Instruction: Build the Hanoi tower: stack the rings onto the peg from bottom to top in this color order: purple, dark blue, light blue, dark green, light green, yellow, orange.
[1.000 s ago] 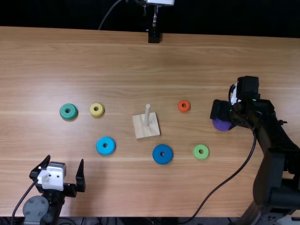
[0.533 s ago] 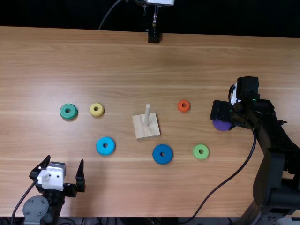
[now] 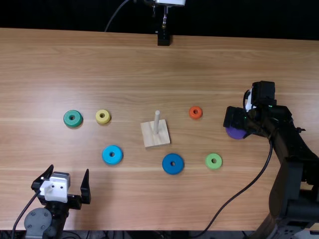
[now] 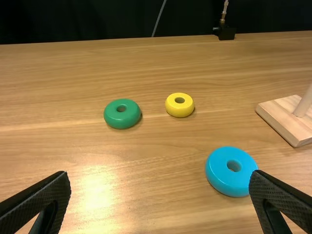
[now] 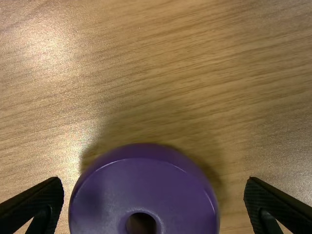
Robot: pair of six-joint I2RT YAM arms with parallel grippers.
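My left gripper [image 3: 69, 170] stands open at the near left; in the left wrist view that gripper [image 4: 160, 176] has nothing between its fingers. At the right, my right gripper [image 3: 238, 128] is low over the purple ring [image 3: 235, 132], partly covering it. The right wrist view puts the purple ring [image 5: 146, 187] between the open fingers of the gripper [image 5: 154, 183], with gaps at both sides. The bare peg [image 3: 157, 122] rises from its square wooden base [image 3: 153, 139]. Lying flat are dark blue [image 3: 173, 164], light blue [image 3: 112, 155], dark green [image 3: 73, 118], light green [image 3: 214, 161], yellow [image 3: 103, 117] and orange [image 3: 196, 112] rings.
A black stand [image 3: 163, 38] is at the table's far edge. The right arm [image 3: 291, 159] spans the right side, and its black cable [image 3: 238, 193] curves over the near right of the table [image 3: 149, 199].
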